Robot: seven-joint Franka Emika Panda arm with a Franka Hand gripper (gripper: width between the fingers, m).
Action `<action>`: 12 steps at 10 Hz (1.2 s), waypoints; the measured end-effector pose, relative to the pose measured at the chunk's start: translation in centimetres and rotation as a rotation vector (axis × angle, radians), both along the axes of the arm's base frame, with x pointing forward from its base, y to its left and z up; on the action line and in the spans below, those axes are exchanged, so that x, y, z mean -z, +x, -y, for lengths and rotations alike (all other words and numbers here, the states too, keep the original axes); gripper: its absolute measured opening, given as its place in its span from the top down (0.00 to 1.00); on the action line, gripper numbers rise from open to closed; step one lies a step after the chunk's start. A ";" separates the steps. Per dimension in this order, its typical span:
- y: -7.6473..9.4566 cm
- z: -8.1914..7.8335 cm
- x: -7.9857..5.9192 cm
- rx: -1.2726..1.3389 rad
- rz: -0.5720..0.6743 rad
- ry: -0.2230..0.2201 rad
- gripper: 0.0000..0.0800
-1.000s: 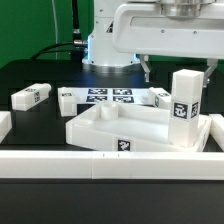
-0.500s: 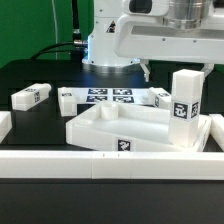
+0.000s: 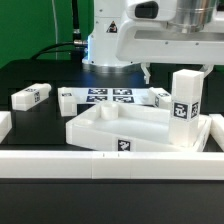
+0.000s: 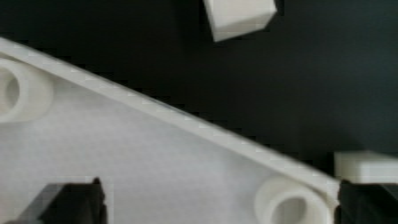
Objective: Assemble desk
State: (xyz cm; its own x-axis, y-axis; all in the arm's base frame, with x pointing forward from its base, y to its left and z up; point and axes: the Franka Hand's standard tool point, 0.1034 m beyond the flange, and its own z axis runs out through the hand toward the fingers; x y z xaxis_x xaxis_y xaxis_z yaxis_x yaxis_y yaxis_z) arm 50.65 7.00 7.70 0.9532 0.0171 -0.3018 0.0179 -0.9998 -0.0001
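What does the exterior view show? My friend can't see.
A white desk top lies on a black table, with one leg standing upright at its corner on the exterior view's right. A second leg lies on that view's left, and the arm hangs above.

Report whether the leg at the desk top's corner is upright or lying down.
Upright: the leg stands on end at the desk top's corner on the exterior view's right, tag facing the camera.

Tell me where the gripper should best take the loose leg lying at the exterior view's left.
Probably from above, at the middle of the leg, closing across its long sides: it lies flat on the table, apart from other parts, and its square section gives parallel faces.
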 end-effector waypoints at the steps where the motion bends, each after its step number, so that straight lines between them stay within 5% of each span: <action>1: -0.4 -0.3 0.3 -0.008 0.001 -0.001 0.19; 5: -0.5 -0.5 0.6 -0.065 0.009 0.010 0.19; 8: -2.6 -2.3 1.6 -0.189 -0.026 -0.002 0.19; 12: -3.4 -2.0 1.8 -0.179 -0.092 -0.007 0.19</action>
State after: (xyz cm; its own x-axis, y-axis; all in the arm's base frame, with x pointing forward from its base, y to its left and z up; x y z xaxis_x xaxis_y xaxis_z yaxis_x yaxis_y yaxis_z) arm 47.22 8.96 5.89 0.9034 0.1819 -0.3883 0.1960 -0.9806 -0.0034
